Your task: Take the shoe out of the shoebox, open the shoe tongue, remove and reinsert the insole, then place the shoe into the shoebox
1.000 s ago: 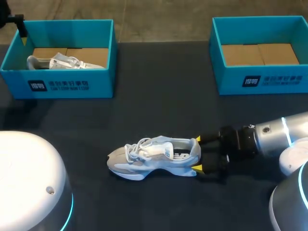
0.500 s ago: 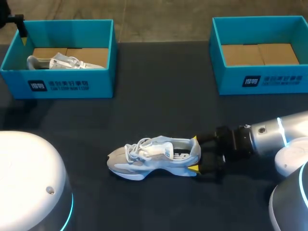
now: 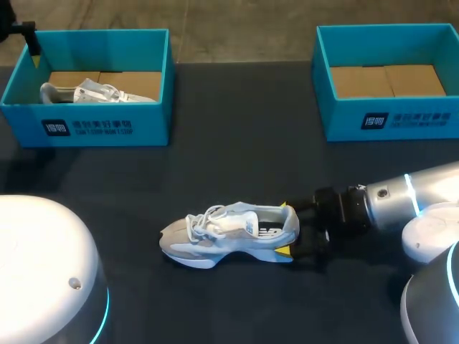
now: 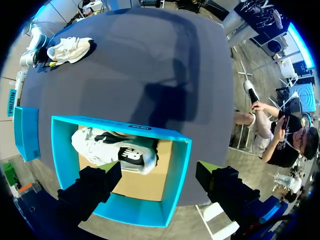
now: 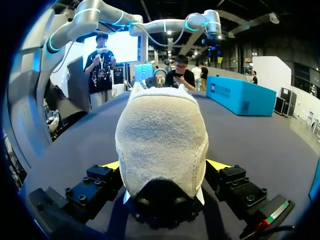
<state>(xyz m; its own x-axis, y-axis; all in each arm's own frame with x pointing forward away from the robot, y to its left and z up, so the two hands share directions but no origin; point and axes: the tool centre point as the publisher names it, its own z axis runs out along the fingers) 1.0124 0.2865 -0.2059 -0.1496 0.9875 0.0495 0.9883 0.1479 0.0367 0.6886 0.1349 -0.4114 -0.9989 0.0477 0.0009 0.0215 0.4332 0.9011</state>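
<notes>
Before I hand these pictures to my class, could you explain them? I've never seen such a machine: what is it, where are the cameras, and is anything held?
It is a robot with two arms at a dark table. One camera looks down from above; one sits on each wrist, looking forward. A pale shoe stands on the table. The right gripper has the heel between its open fingers, not visibly clamped. The left gripper hangs open above the left shoebox, which holds a second shoe. The right shoebox stands at the far right.
</notes>
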